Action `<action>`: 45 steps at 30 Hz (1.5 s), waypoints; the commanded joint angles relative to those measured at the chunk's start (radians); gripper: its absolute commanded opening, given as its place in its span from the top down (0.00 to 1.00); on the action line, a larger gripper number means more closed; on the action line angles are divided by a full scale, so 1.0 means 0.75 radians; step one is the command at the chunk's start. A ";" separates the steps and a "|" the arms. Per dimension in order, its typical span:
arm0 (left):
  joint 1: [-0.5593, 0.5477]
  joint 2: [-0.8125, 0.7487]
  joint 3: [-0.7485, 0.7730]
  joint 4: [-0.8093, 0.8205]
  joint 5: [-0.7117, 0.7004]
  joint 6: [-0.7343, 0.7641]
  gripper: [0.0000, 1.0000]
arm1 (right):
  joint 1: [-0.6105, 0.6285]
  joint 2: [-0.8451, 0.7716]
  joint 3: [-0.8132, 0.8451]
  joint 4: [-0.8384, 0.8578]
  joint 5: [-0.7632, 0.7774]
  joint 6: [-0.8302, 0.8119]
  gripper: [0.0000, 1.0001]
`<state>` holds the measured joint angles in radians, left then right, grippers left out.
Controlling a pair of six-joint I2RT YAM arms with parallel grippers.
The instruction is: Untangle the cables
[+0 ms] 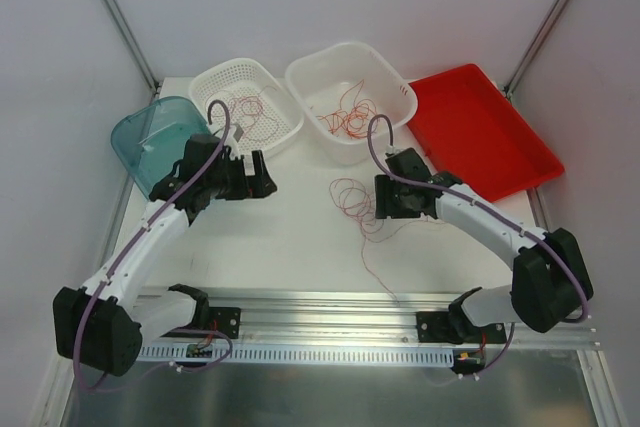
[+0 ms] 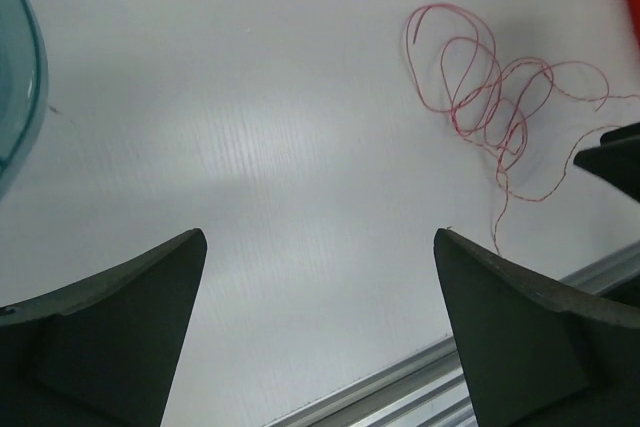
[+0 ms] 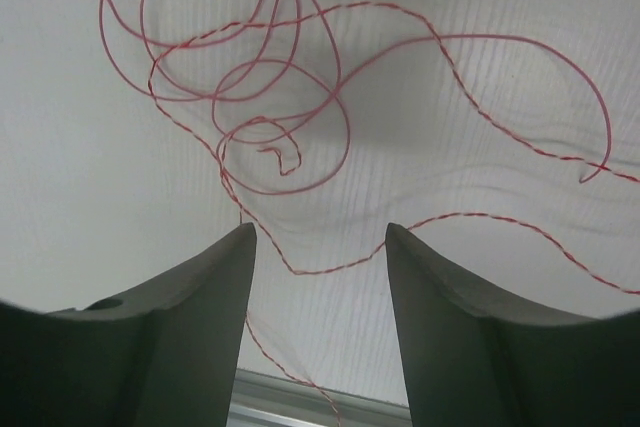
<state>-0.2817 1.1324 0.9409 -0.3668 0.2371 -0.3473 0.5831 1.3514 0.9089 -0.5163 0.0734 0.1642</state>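
A loose tangle of thin red-orange cables [image 1: 350, 197] lies on the white table between the two arms. In the left wrist view these cables [image 2: 480, 97] lie at the upper right, well away from my left gripper [image 2: 320, 237]. That left gripper [image 1: 258, 179] hangs wide open over bare table with nothing in it. My right gripper [image 1: 383, 197] sits just right of the tangle. Its jaws stand apart, and one strand of the cables [image 3: 320, 269] crosses the table between its fingertips [image 3: 250, 232], unpinched. The right gripper [image 3: 320, 232] points at the loops [image 3: 250, 97].
More red strands lie in a white perforated basket [image 1: 232, 67] and a white tub [image 1: 350, 49] at the back. A teal bin [image 1: 150, 137] stands at the far left, a red tray [image 1: 490, 137] at the right. An aluminium rail [image 1: 330, 312] runs along the near edge.
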 commanded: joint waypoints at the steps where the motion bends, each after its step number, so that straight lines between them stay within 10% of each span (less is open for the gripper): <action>1: 0.003 -0.190 -0.174 -0.016 0.070 0.060 0.01 | -0.035 0.065 0.085 0.107 0.021 0.008 0.43; 14: 0.003 -0.332 -0.353 -0.010 0.017 0.119 0.01 | -0.088 0.431 0.193 0.281 0.072 0.080 0.62; 21: 0.003 -0.377 -0.359 -0.010 -0.015 0.142 0.01 | -0.082 0.403 0.210 0.271 0.076 0.049 0.99; 36: 0.005 -0.412 -0.355 -0.006 -0.003 0.162 0.01 | 0.155 -0.002 1.123 -0.422 0.098 -0.309 0.99; 45: 0.007 -0.456 -0.365 0.012 0.009 0.171 0.01 | 0.237 0.029 1.181 -0.528 -0.060 -0.437 0.99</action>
<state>-0.2806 0.8192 0.6750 -0.3988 0.2276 -0.2420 0.7612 1.2991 1.7905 -0.7849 0.1215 -0.0982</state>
